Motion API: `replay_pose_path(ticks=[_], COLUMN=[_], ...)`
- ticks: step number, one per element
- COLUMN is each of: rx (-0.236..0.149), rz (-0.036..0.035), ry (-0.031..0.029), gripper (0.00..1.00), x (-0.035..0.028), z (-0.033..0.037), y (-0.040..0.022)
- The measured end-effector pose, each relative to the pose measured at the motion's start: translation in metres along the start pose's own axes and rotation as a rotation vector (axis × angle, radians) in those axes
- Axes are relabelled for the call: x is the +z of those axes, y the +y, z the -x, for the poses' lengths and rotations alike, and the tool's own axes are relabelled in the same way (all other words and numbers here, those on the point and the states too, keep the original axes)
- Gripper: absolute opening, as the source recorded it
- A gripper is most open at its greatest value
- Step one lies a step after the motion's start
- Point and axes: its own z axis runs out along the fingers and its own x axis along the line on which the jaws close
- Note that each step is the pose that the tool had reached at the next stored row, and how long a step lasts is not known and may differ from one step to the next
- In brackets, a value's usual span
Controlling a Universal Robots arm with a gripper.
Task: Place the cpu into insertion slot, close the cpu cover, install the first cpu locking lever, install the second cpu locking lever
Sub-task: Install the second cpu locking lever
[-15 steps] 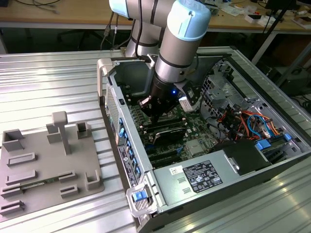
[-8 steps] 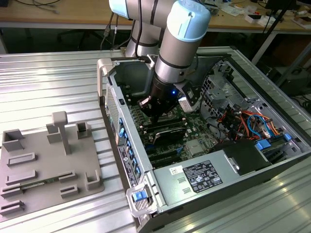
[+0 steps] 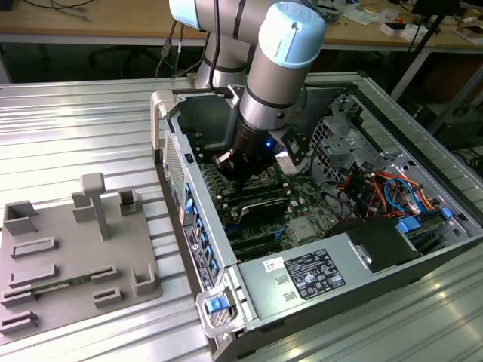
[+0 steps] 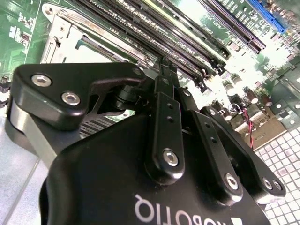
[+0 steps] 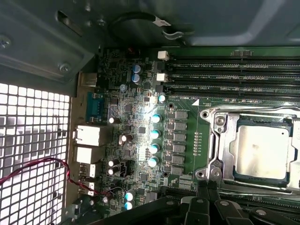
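Already the cpu (image 5: 262,151) sits flat in the insertion slot (image 5: 220,159); light, stiff, fragile, best held by its edges. Closed, empty end effector (image 4: 165,65) hovers beside it.

Green motherboard (image 5: 140,140), dull silver cpu (image 5: 261,152), silver cpu cover (image 5: 220,145), black gripper (image 4: 165,70)

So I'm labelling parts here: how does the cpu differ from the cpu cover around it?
The cpu is a solid, pale, dull square plate; the cpu cover is a shinier metal frame with a cut-out centre. The cpu sits inside, the cpu cover surrounds it. Both lie flat and are square.
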Motion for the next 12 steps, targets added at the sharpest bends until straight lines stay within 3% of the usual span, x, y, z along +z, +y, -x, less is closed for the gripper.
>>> replay_pose_path(ticks=[7,12], rx=[0.000,-0.001], rz=[0.0124,0.0163], ry=[-0.0009,-0.0011], gripper=[0.11,0.11], x=[0.0033,0.0051], z=[-0.0001,0.0000], y=[0.0005,0.0011])
